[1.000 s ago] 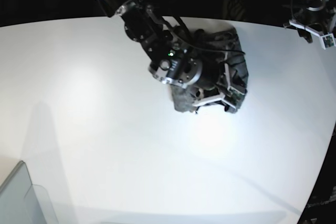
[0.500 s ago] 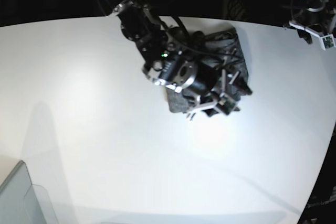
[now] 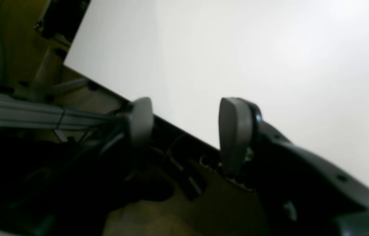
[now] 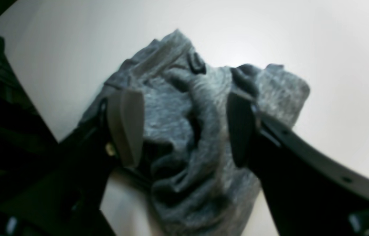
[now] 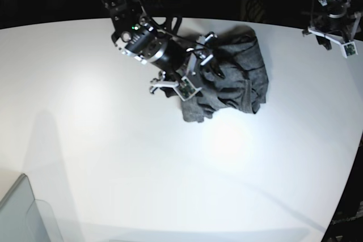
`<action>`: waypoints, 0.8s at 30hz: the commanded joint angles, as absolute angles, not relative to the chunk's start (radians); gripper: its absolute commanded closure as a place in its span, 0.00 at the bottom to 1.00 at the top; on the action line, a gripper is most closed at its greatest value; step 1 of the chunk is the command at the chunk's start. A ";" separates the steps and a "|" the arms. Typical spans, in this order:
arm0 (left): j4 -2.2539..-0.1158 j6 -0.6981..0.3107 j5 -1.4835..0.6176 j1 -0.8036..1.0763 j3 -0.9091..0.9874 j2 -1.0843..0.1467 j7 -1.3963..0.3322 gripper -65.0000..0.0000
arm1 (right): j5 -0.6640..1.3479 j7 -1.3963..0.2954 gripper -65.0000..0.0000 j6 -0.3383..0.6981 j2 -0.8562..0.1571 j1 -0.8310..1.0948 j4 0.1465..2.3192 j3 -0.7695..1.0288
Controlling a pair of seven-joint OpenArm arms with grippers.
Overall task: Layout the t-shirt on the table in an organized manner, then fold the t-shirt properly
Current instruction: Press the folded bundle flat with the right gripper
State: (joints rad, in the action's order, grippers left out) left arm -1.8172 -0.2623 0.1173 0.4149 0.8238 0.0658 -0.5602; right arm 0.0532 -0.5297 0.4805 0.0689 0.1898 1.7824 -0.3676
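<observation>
Here the crumpled heather-grey knit t-shirt (image 5: pixel 232 77) bunches on the smooth white table (image 5: pixel 113 157), right gripper (image 4: pixel 184 131) spread above it.

Wide bare table (image 5: pixel 113 157) lay free in front and to the sides, crumpled t-shirt (image 5: pixel 238 83) bunched near the far edge, translucent bin (image 5: pixel 22 213) blocked one near corner.
</observation>
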 commanded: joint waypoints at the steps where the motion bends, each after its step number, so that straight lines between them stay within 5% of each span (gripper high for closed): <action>1: -1.833 -0.255 0.114 0.410 0.828 0.056 -0.539 0.51 | 0.071 -0.498 0.38 0.481 0.077 0.183 1.805 -0.381; 24: -1.833 -0.255 0.114 0.412 0.832 0.044 -0.539 0.51 | 0.065 -0.449 0.39 0.481 0.074 0.131 1.667 -0.486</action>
State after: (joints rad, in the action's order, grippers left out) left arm -1.8172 -0.2623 0.1146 0.4068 0.8268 0.0502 -0.5579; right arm 0.0536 -0.4725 0.4767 0.0666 0.1410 1.6543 -0.4835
